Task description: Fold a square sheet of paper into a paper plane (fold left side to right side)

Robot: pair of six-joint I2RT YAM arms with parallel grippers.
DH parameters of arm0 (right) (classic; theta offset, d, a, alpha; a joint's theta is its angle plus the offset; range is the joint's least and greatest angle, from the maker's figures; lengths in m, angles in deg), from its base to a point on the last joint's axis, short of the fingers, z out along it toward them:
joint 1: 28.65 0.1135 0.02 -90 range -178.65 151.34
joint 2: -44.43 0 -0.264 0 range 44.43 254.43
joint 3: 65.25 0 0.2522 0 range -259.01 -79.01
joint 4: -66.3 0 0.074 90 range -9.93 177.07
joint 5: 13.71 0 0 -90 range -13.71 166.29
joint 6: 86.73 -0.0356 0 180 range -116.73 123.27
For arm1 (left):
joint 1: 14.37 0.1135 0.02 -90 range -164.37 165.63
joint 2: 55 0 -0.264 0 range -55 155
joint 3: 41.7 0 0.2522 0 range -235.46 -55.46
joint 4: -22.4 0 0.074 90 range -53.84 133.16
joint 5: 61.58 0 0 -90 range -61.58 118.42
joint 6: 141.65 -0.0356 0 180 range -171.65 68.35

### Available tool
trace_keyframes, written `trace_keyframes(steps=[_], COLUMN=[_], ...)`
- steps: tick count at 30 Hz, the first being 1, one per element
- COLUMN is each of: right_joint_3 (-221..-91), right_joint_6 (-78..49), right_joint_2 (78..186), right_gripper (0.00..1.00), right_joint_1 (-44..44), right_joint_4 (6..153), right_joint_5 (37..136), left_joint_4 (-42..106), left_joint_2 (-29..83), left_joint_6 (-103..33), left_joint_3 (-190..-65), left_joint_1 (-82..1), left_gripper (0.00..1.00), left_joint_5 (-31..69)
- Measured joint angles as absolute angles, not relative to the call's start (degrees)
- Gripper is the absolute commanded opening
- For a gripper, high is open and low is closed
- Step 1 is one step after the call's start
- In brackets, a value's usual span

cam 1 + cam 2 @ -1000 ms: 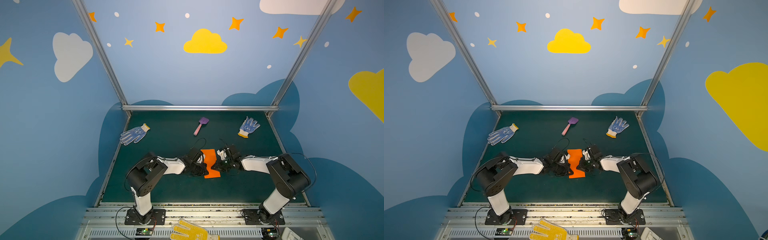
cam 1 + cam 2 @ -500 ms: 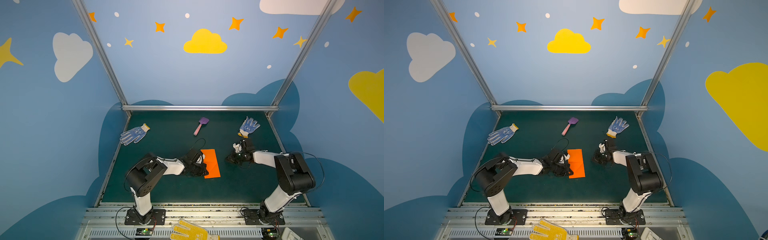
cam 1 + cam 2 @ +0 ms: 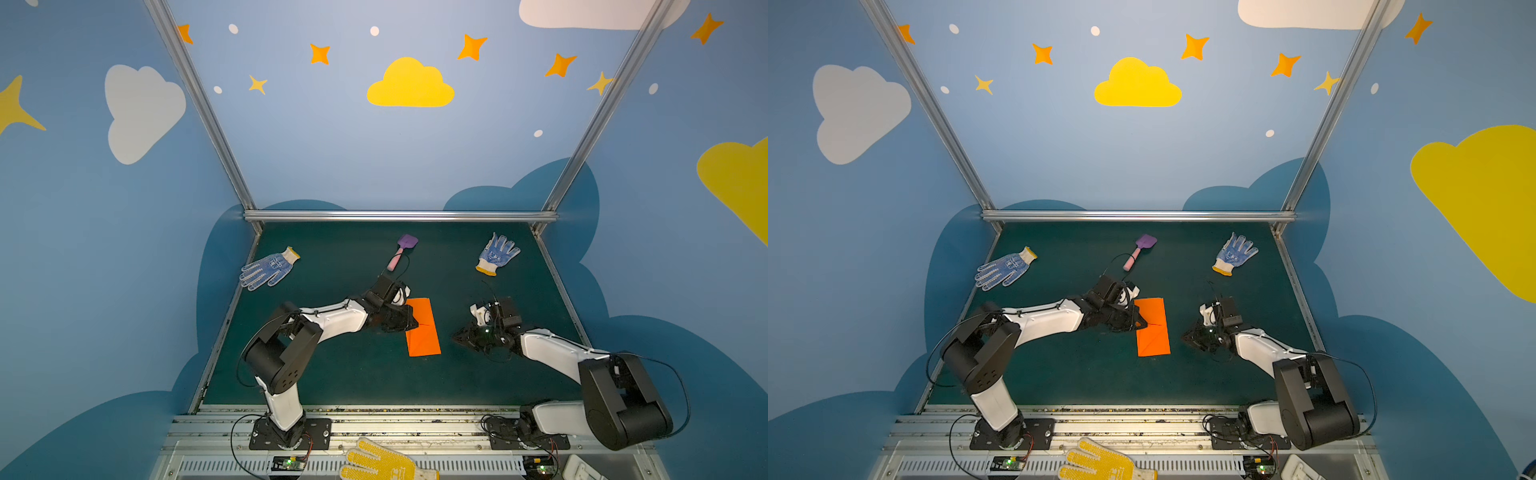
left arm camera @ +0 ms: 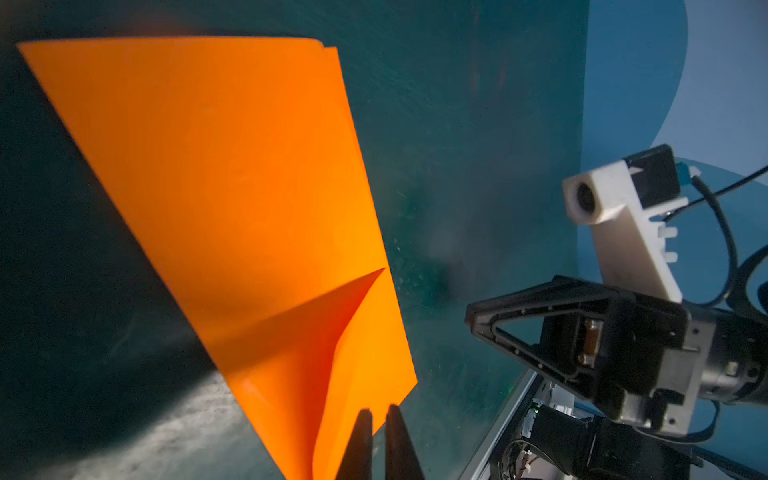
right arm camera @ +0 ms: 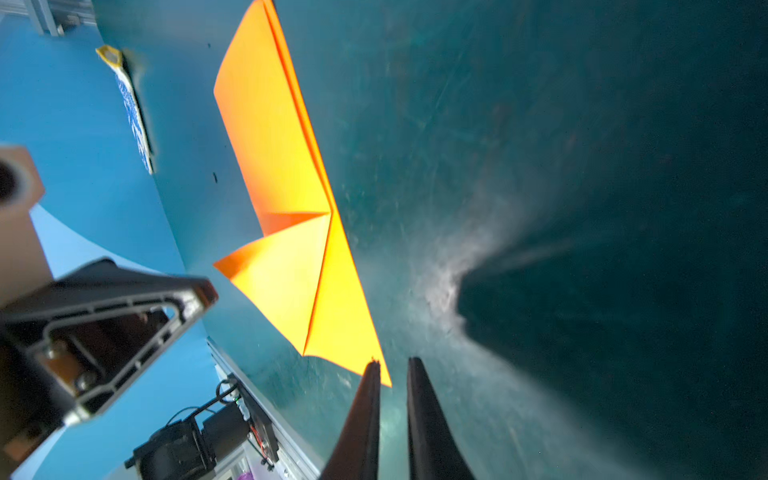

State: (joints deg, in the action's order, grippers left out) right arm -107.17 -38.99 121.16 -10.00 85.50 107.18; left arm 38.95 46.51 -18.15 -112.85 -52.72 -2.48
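Square sheet of paper (image 3: pixel 424 332) flat on green mat (image 3: pixel 353 374) btwn the two grippers, folded to a narrow doubled rectangle w/ a creased triangular flap about mid-length. Nearest: yellow glove (image 3: pixel 382 461) on front rail, well behind both tools, no part of job. Next out, L gripper (image 3: pixel 411 323) low at the long edge facing it, jaws a crack apart; in L wrist view tips right by the lifted flap, contact w/ paper can't tell. R gripper (image 3: pixel 456 338) just off opposite long edge, apart from sheet, jaws slightly parted, nothing btwn them. Far beyond the tips: purple-headed spatula (image 3: pixel 401 251) and two blue-dotted gloves (image 3: pixel 268 270) (image 3: pixel 496 255) near back wall. Progress, judged: side-to-side half fold looks done, edges roughly matched; corner flap creased but not pressed flat. Left: flatten it, other corner, body and wing folds, i.e. most of job.
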Motion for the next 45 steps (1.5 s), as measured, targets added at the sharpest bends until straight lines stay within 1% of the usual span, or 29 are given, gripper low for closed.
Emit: trace_keyframes(steps=[7, 13, 23, 27, 32, 36, 41, 45], right_joint_3=[-105.9, -104.6, -104.7, -105.1, -106.3, -108.5, -112.3, -114.7], right_joint_6=[-40.8, -41.9, -44.4, -45.7, -46.4, -44.5, -40.3, -38.0], right_joint_2=[120.4, 122.0, 126.0, 127.9, 130.2, 131.1, 132.2, 134.2], right_gripper=[0.29, 0.4, 0.53, 0.56, 0.56, 0.58, 0.6, 0.6], right_joint_1=[-6.4, -3.9, -1.3, -0.4, 0.0, -0.6, -4.1, -4.5], right_joint_4=[85.1, 83.5, 74.5, 70.9, 68.4, 70.1, 74.2, 75.2], right_joint_5=[107.2, 107.1, 108.8, 109.1, 109.2, 107.6, 103.8, 103.5], left_joint_4=[40.1, 40.1, 38.1, 37.4, 36.9, 36.8, 36.8, 36.8], left_joint_2=[49.2, 52.7, 54.9, 55.3, 55.5, 55.5, 55.5, 55.5], left_joint_6=[-19.4, -19.8, -19.9, -19.9, -20.0, -20.1, -20.4, -20.6], left_joint_3=[-113.4, -113.5, -113.8, -113.7, -113.7, -113.7, -113.7, -113.7], left_joint_1=[-51.9, -50.4, -49.7, -49.6, -49.5, -49.5, -49.5, -49.4], left_gripper=[0.1, 0.08, 0.05, 0.05, 0.04, 0.04, 0.04, 0.04], left_joint_5=[-2.5, -2.3, -4.0, -4.5, -5.1, -5.3, -5.3, -5.3])
